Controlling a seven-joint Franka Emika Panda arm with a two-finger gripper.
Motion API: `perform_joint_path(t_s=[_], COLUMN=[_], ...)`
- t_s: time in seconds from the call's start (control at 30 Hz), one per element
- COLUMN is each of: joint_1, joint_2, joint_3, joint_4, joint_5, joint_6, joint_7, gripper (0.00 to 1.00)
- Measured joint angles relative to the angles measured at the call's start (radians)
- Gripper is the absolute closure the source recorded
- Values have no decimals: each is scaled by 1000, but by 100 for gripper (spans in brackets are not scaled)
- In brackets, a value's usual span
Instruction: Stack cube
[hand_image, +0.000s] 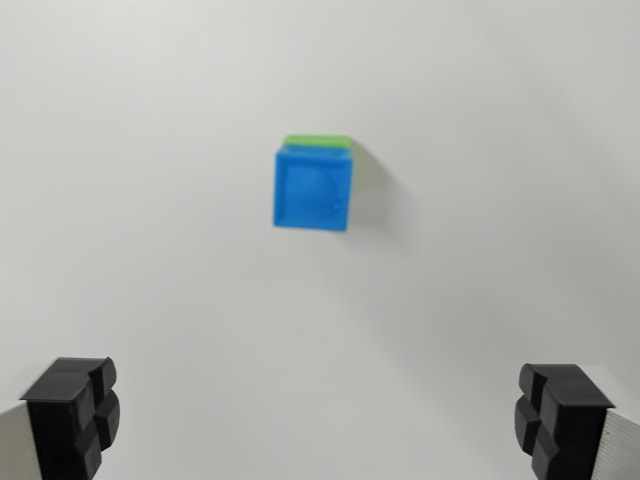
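A blue cube (312, 188) sits on top of a green cube (318, 141), of which only a thin strip shows along the blue cube's far edge. Both lie on a white surface near the middle of the wrist view. My gripper (318, 420) is open, high above the stack and nearer the bottom of the view. Its black fingertips (75, 415) stand far apart at the lower corners, with nothing between them.
A plain white tabletop (150, 250) fills the whole view around the stack. A faint shadow falls to the wrist view's right of the cubes.
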Motion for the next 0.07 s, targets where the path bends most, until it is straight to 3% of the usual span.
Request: perform_joint_path(t_s=[0.07], joint_1=[0], joint_2=[0], joint_3=[0], joint_4=[0], joint_5=[0], joint_6=[0], joint_7=[0], gripper=[0])
